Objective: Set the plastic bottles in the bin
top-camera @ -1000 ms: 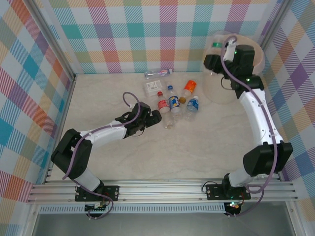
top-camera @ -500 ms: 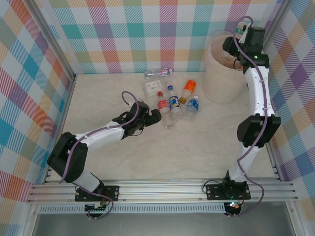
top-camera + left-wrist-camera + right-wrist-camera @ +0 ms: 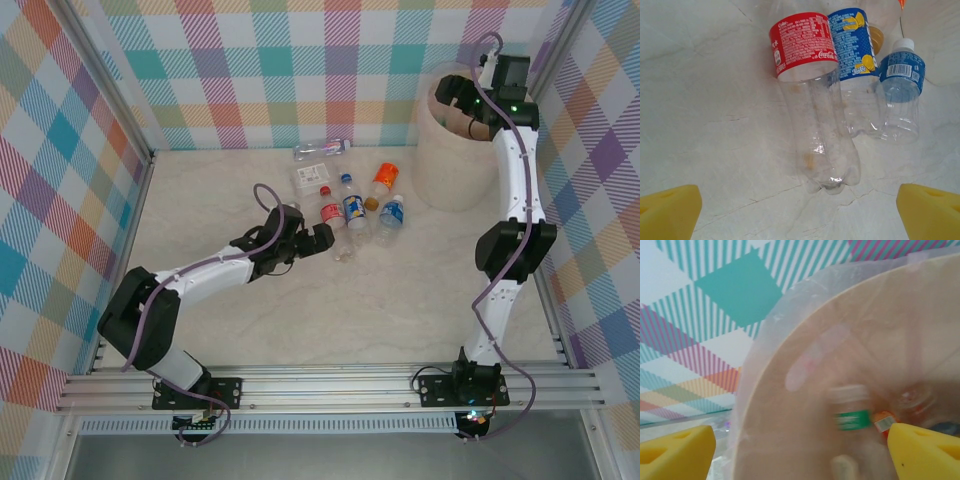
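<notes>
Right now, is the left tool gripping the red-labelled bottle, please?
No, the red-labelled bottle lies free on the table, ahead of the wide-open left tool.

The top camera looks down from the near side over the whole surface. The left wrist camera faces the bottles closely, and the right wrist camera looks into the bin.

Clear, shiny plastic on a smooth, marble-look bench.
The plastic bottles are seen as thin and transparent, with glossy printed labels. The bin is lined with a filmy, translucent bag. Matt yellow pads are noted on the left end effector.
</notes>
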Robot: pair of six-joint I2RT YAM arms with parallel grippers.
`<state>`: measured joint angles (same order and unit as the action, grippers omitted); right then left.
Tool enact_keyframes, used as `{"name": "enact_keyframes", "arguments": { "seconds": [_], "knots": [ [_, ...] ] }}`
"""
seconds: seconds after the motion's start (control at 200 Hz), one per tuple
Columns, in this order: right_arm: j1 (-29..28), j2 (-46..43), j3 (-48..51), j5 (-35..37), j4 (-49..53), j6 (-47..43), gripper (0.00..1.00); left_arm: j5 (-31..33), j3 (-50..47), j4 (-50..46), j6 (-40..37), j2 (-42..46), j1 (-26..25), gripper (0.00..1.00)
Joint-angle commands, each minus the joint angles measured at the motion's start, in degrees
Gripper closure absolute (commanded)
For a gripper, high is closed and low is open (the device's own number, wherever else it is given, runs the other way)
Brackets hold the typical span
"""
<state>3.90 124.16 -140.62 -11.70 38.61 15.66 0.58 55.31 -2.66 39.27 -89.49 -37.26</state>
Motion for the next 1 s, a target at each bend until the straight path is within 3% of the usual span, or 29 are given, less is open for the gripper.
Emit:
{"name": "enact_keyframes", "arguments": {
  "seconds": [0.0, 0.205, 0.3, 0.735, 0.995],
  "knots": [
    [-0.1, -3.3, 0.2, -4.9, -2.3, 0.8, 0.1, -0.8, 1.8, 0.1, -1.9, -1.3, -1.1, 0.0],
    [-0.2, -11.2, 9.2, -7.0, -6.3, 1.5, 0.07, 0.4, 3.6, -1.7, -1.7, -3.3, -2.0, 0.0],
    [-0.2, -15.6, 14.6, -9.5, -8.6, 3.0, 0.0, 0.9, 5.1, -2.4, -2.0, -4.9, -2.9, 0.0],
    [-3.6, -39.8, 49.4, -14.8, -25.3, 10.3, 0.0, 10.5, 18.3, -15.8, 1.5, -16.1, -5.0, 0.0],
    [-5.7, -50.6, 66.4, -13.5, -28.7, 14.0, 0.0, 8.3, 25.4, -18.6, 1.1, -22.5, -4.9, 0.0]
  ]
}}
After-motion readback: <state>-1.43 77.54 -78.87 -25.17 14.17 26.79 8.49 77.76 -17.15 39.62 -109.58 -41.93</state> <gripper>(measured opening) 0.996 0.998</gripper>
